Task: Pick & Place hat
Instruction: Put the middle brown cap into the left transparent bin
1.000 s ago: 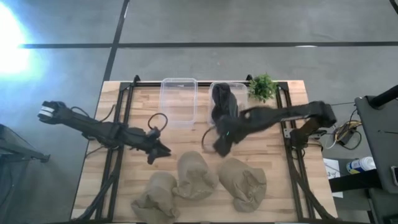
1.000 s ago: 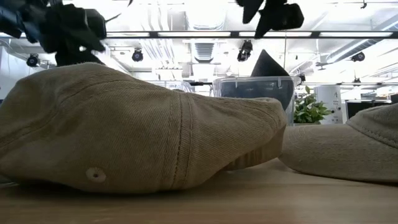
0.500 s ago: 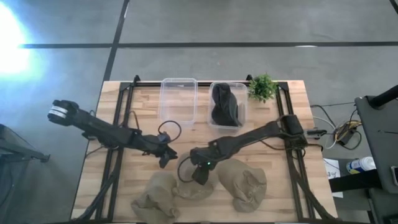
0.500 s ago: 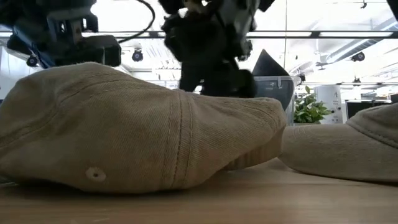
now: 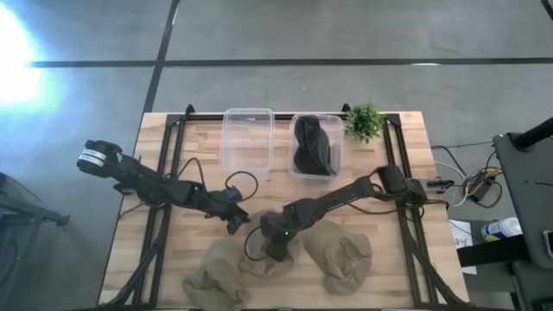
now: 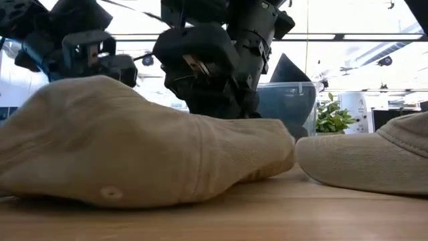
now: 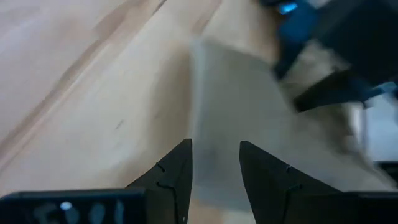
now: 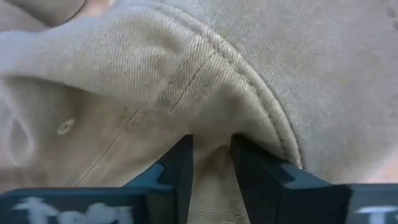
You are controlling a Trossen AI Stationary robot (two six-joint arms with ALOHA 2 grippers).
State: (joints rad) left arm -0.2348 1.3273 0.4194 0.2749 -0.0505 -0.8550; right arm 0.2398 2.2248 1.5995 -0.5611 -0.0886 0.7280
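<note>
Three tan hats lie along the table's near edge: a left one [image 5: 216, 273], a middle one [image 5: 275, 252] and a right one [image 5: 343, 257]. A black hat [image 5: 313, 145] sits in the right clear container. My right gripper [image 5: 275, 243] stands on the middle hat's crown, shut on its cloth [image 8: 211, 158]. In the low view it [image 6: 210, 100] rises behind the big tan hat [image 6: 134, 157]. My left gripper [image 5: 235, 221] is open at that hat's far left edge. In its wrist view the fingers [image 7: 214, 171] stand on either side of a tan flap [image 7: 239, 106]. My right gripper pinches a fold of the middle hat's crown cloth [image 8: 211, 163] between its two fingers, beside a stitched seam [image 8: 249, 74]. It comes from above, pointing down. The hat lies on the table. My left gripper: I cannot tell whether it touches the hat's edge.
An empty clear container [image 5: 249, 138] stands at the far side beside the one [image 5: 298, 168] holding the black hat. A small green plant [image 5: 365, 121] stands at the far right. Black frame rails [image 5: 169, 164] run along both table sides. Bare wood lies between containers and hats.
My right gripper has swung from beside the black hat's container toward the near edge and left, and come down onto the middle tan hat, whose crown has sunk and flattened under it. My left gripper has moved right and nearer, up to the same hat.
</note>
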